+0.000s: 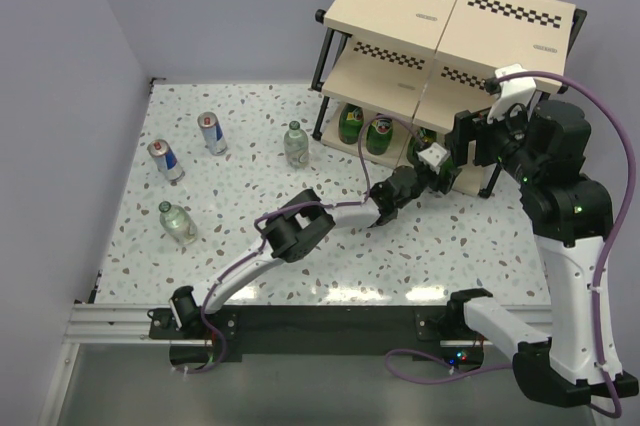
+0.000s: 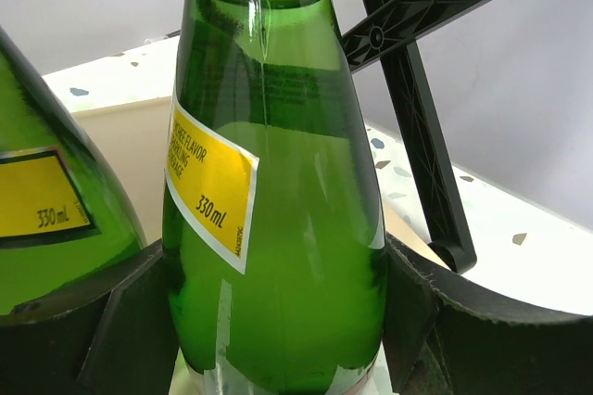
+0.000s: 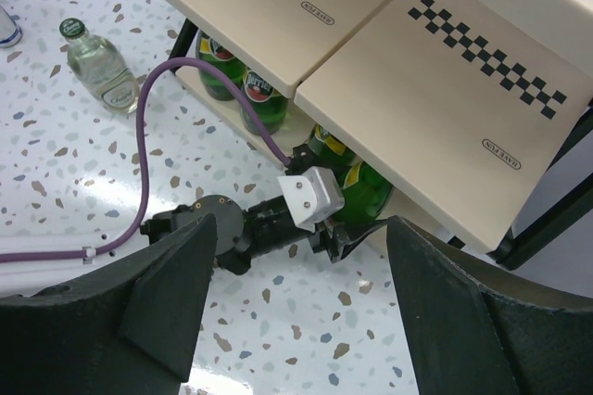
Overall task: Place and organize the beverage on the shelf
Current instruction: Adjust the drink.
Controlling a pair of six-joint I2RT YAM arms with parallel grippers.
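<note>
My left gripper [image 2: 278, 325] is shut on a green glass bottle [image 2: 278, 228] with a yellow label, its fingers [image 2: 130, 321] pressed against both sides. The bottle stands upright in the shelf's [image 1: 455, 6] bottom tier, under the right-hand boards [image 3: 435, 108]. Another green bottle [image 2: 42, 228] stands close on its left. Two more green bottles [image 1: 351, 124] [image 1: 378, 134] stand in the left half of that tier. My right gripper [image 3: 301, 321] hovers open and empty above the left gripper [image 3: 357, 228]. Two blue-and-silver cans [image 1: 212, 133] [image 1: 166, 160] and two clear bottles [image 1: 296, 144] [image 1: 178, 223] stand on the table.
The shelf's black cross brace [image 2: 417, 89] runs just behind the held bottle. The left arm's purple cable [image 3: 139, 135] loops over the speckled table [image 1: 330, 266]. Grey walls close in the left and back sides.
</note>
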